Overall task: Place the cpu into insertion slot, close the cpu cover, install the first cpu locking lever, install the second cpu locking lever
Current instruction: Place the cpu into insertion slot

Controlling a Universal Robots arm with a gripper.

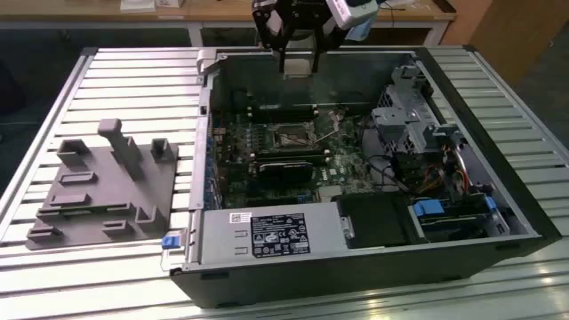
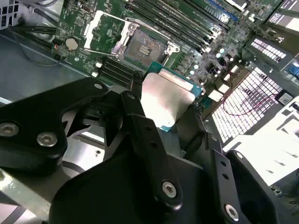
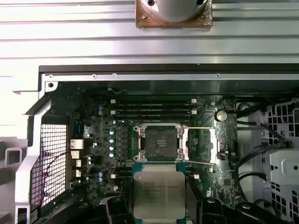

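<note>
table (image 1: 133, 80): slatted metal; carries the open case, with a grey fixture block (image 1: 98, 187) at the case's 9 o'clock in the exterior view.
case (image 1: 294, 283): on its side, panel off, inside exposed.
circuit board (image 3: 93, 140): green, lining the case floor.
gripper (image 1: 298, 65): in the exterior view it hangs over the case's far wall, at 12 o'clock from the slot and well above the board. Fingers clamped on two opposite edges of the cpu.
cpu cover (image 3: 213, 145): swung open, off to one side of the slot.
insertion slot (image 3: 161, 142): dark recess bare, nothing seated in it.
cpu (image 3: 158, 193): held in the gripper, metal top facing the first wrist camera, well apart from the slot.
step in hand: the first, placing. Chip carried, not seated; cover and both levers not yet done.
what the placing calls for (judgement): chip centred over the recess, edges square to the frame, kept level, set down gently without scraping the contacts, clear of the open cover.
</note>
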